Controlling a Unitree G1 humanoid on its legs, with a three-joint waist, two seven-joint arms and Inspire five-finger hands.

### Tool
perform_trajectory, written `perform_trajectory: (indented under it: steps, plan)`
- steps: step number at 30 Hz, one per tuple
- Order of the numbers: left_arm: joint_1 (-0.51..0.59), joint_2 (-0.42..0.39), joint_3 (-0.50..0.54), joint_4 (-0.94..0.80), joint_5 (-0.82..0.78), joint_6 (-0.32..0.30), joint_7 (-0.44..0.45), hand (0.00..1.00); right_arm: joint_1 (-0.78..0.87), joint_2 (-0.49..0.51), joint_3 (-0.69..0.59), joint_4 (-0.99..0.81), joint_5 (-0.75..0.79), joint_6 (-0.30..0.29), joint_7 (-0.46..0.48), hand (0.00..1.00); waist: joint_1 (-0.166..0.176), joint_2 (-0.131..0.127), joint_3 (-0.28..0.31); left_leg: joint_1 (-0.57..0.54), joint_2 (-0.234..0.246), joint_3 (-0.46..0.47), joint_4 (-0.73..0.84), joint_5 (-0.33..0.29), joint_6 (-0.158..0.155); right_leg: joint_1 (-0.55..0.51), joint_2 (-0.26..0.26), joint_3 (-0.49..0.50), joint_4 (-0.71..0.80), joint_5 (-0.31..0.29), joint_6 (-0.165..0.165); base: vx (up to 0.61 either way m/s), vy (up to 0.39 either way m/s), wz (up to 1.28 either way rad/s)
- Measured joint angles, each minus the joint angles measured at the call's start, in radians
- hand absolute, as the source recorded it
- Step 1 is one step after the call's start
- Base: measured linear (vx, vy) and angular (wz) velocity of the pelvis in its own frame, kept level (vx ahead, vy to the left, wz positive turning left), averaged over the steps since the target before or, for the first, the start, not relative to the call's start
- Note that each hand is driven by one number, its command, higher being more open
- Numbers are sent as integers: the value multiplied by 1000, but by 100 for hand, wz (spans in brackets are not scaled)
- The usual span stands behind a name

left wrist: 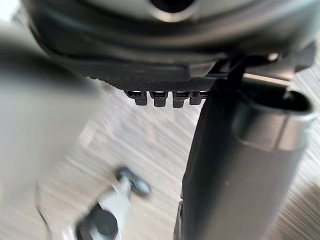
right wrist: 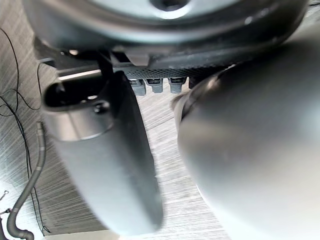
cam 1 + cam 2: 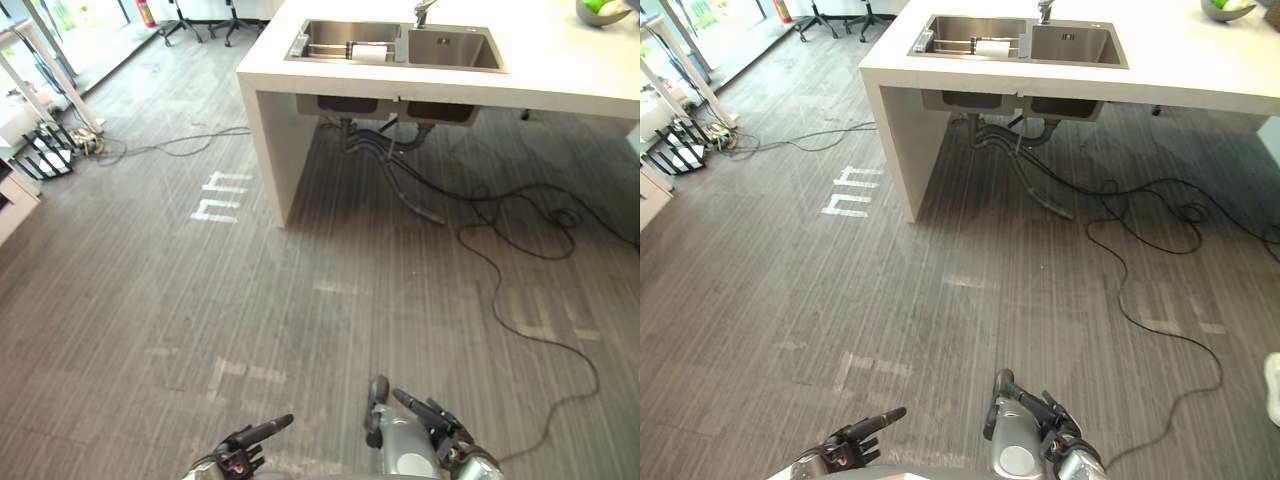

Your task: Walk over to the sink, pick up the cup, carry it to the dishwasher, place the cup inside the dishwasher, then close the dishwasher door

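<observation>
Left hand (image 3: 245, 450) and right hand (image 3: 438, 425) hang empty, fingers loosely straight, well apart from the white cup (image 3: 370, 52) lying in the sink (image 3: 455, 50).

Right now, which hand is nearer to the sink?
Right. The right hand is low in the head views, roughly in line with the sink across the floor. The left hand is just as low but offset further left. Both are far from it.

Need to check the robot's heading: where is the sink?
In the eye views the sink lies ahead at top centre, set into the left end of the white counter, with a faucet at its far edge.
</observation>
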Motion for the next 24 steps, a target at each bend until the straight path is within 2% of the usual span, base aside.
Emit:
perform_trajectory:
  steps: [1, 2, 3, 4, 5, 6, 7, 8, 9, 10, 11, 12, 13, 14, 15, 16, 17, 18, 19, 20, 22, 23, 24]
  plan:
    - [0, -17, 2, 1, 0, -7, -11, 100, 4, 3, -13, 0, 0, 0, -3, 100, 4, -1, -7, -28, 8, -14, 90, 1, 0, 3, 0, -13, 33, -23, -39, 422, -306, 7]
    - [0, -24, 3, -3, -1, -15, -25, 100, 15, 3, -15, 1, 0, 0, -6, 100, 9, 13, -21, -96, 34, -9, 261, 13, -1, 18, 12, -21, 45, -43, -76, 395, -278, 2]
    - [-1, -29, 6, -5, -1, -21, -31, 100, 16, -4, -15, 2, 0, 1, -6, 100, 10, 22, -24, -137, 53, -4, 359, 37, -23, 33, 23, -23, 45, -52, -88, 376, -210, -8]
    - [-4, -41, 12, -5, -6, -46, -42, 100, 18, -17, -12, 6, -1, 2, -4, 100, 10, 49, -24, -211, 96, -4, 548, 131, -73, 75, 48, -25, 33, -75, -90, 321, -124, -15]
    - [-3, -48, 12, -3, -13, -64, -46, 100, 26, -25, -13, 9, -1, 2, -2, 100, 10, 64, -24, -241, 119, -4, 629, 202, -88, 103, 65, -23, 13, -84, -96, 421, -94, -29]
    - [3, -58, 12, -2, -23, -103, -54, 100, 26, -33, -8, 14, -11, 2, 0, 100, 14, 78, -25, -289, 155, -6, 749, 372, -96, 175, 96, -11, -49, -88, -102, 437, -32, -25]
    - [2, -67, 11, -11, -24, -133, -57, 100, 27, -37, -5, 19, -24, 7, 1, 100, 13, 81, -24, -362, 167, -1, 879, 323, -77, 225, 103, -5, -81, -98, -111, 430, -18, -19]
    - [3, -73, 11, -26, -25, -146, -57, 100, 24, -39, -5, 26, -33, 12, 1, 100, 13, 80, -22, -402, 164, 3, 926, 288, -66, 245, 102, -2, -93, -105, -110, 420, -8, -10]
    - [10, -84, 10, -71, -46, -165, -57, 100, 13, -42, -5, 44, -41, 27, 1, 100, 20, 68, -9, -465, 132, 14, 945, 222, -54, 291, 92, 10, -117, -110, -117, 391, -3, -19]
    - [21, -92, 9, -124, -79, -176, -59, 100, 4, -41, -4, 62, -40, 46, 2, 100, 34, 56, 2, -512, 89, 30, 880, 173, -54, 333, 77, 22, -140, -117, -110, 525, 39, -38]
    - [42, -104, 8, -174, -103, -192, -62, 100, -4, -41, -4, 80, -42, 62, 1, 100, 51, 46, 10, -535, 50, 63, 733, 152, -52, 363, 58, 38, -147, -116, -90, 433, 54, -40]
    - [55, -111, 8, -200, -105, -203, -61, 100, -9, -44, -6, 88, -42, 69, 1, 100, 54, 43, 12, -538, 35, 82, 633, 152, -52, 375, 50, 46, -152, -121, -83, 348, 72, -38]
    - [72, -120, 4, -233, -105, -220, -61, 100, -16, -49, -7, 95, -46, 83, 2, 100, 58, 41, 14, -535, 11, 96, 452, 156, -51, 393, 38, 59, -164, -128, -72, 268, 85, -29]
    - [84, -124, -9, -263, -104, -237, -58, 100, -17, -52, -11, 95, -50, 91, 2, 100, 61, 41, 14, -527, -10, 99, 255, 182, -48, 406, 30, 68, -174, -136, -59, 346, 135, -23]
    - [89, -129, -20, -303, -106, -245, -54, 100, -16, -54, -15, 97, -49, 95, 1, 100, 61, 47, 20, -507, -26, 102, 15, 251, -66, 436, 22, 69, -193, -149, -39, 361, 155, -5]
    - [89, -129, -31, -335, -117, -255, -58, 100, -11, -58, -16, 97, -49, 97, -1, 100, 60, 57, 26, -503, -20, 109, -81, 277, -85, 464, 22, 63, -206, -167, -30, 445, 273, 24]
    - [89, -129, -45, -402, -159, -264, -68, 100, 3, -67, -16, 102, -46, 104, -2, 100, 57, 69, 35, -508, 4, 146, -71, 282, -75, 520, 26, 43, -207, -213, 2, 383, 268, 38]
    - [87, -125, -47, -432, -179, -263, -76, 100, 8, -66, -19, 105, -37, 110, -6, 100, 56, 75, 33, -509, 3, 152, -41, 324, -53, 544, 18, 36, -199, -235, 14, 478, 346, 45]
    - [90, -120, -47, -489, -196, -263, -94, 100, 12, -67, -29, 113, -1, 125, -18, 100, 63, 62, 30, -514, -17, 151, -11, 353, -21, 556, -7, 34, -182, -268, 18, 428, 293, 28]
    - [95, -117, -43, -622, -201, -260, -112, 100, 16, -57, -58, 123, 51, 144, -34, 100, 81, 22, 17, -536, -72, 141, 39, 353, -1, 544, -63, 46, -150, -320, 8, 434, 283, 16]
    - [98, -113, -37, -732, -201, -255, -125, 100, 15, -52, -94, 147, 80, 150, -52, 100, 100, 1, 3, -546, -114, 147, 64, 343, 16, 544, -108, 47, -135, -348, -12, 372, 184, -4]
    - [97, -117, -20, -829, -200, -253, -131, 100, 12, -53, -136, 164, 80, 147, -69, 100, 106, 1, -13, -543, -136, 163, 73, 330, 67, 499, -130, 67, 12, -343, 11, 496, 174, -3]
    - [83, -113, 8, -905, -199, -252, -130, 100, 12, -46, -174, 152, 79, 133, -70, 100, 96, 1, -17, -524, -145, 162, 97, 307, 121, 430, -146, 69, 256, -295, 61, 607, 200, -4]
